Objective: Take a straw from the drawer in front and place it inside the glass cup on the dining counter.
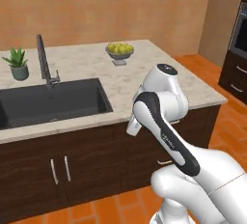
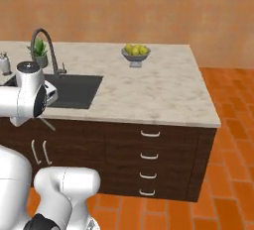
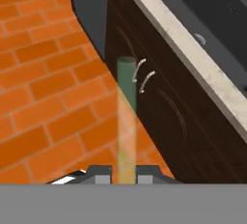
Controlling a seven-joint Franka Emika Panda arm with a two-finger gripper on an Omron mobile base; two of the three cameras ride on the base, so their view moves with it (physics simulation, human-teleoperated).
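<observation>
Tan-brown and shading to green at its far end, the single straw [image 3: 126,121] rises straight from between the two dark fingertips of the gripper [image 3: 126,177]. The gripper is closed narrowly on the straw's lower end. In the hand view the straw is in the air over the orange brick floor [image 3: 43,97], in front of the dark cabinet under the sink [image 3: 202,6]. In the right base view it shows as a thin slanted stick [image 2: 47,124] just below the robot's hand, level with the cabinet front beneath the sink's near edge.

The bench [image 1: 144,80] is one beige, marble-veined slab over a dark brown base. The one black sink [image 1: 48,105] is sunk into its left part.

Directly below the sink are two cabinet doors [image 1: 60,170], each with one vertical pale handle. To the right of the sink, under the bare stretch of the slab, four drawers [image 2: 149,154] are stacked one above another. Each has one small curved silver-white handle, and all four are shut.

Behind the sink stands one dark curved tap [image 1: 43,61]. One small green plant in a grey-green pot [image 1: 18,63] stands behind the sink's left end. One grey footed bowl of yellow-green fruit [image 1: 119,51] stands well to the right of the sink, towards the slab's far edge.
</observation>
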